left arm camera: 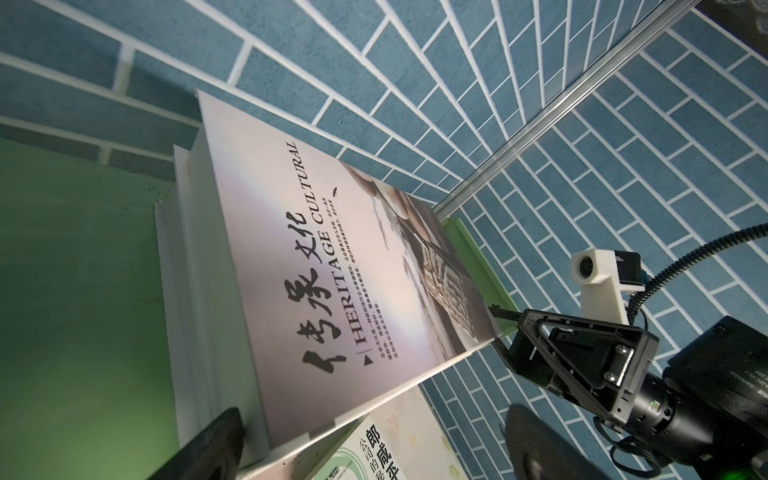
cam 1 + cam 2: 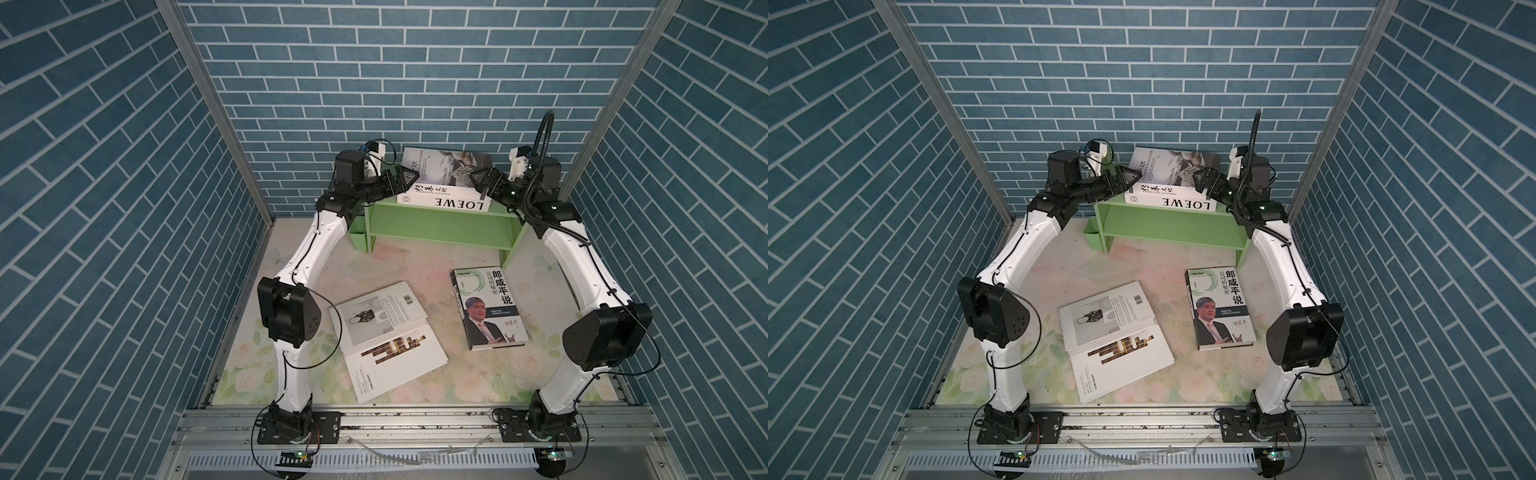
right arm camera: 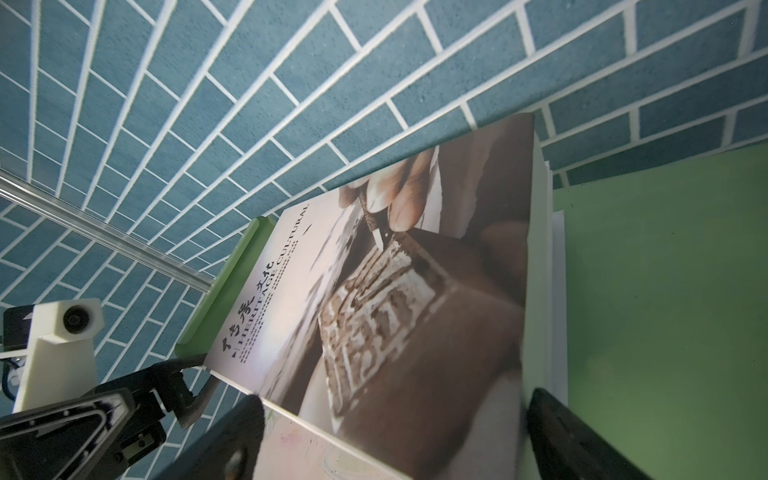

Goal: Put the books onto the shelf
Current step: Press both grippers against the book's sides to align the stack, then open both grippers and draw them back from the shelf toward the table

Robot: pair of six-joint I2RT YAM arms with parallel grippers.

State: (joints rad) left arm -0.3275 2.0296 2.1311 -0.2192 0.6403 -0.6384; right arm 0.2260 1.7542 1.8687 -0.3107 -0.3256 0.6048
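**Two books stacked on the shelf, three flat on the bench**

Nearest me, the metal rail [image 2: 415, 422] carries both arm bases. Beyond it, on the flowered bench [image 2: 415, 266], two white books lie touching: the barcode book [image 2: 380, 309] and the barred book [image 2: 399, 361]. The portrait book [image 2: 490, 307] lies apart to their right. At the back stands the green shelf [image 2: 436, 222]. On its top board the LOEWE book [image 2: 461, 203] lies flat with the Heritage book [image 2: 440, 168] on it. The left hand [image 2: 409, 179] sits at the Heritage book's left end, the right hand [image 2: 478, 182] at its right end. Both hands are spread wide, jaws either side of the book's thickness, and neither visibly pinches it.
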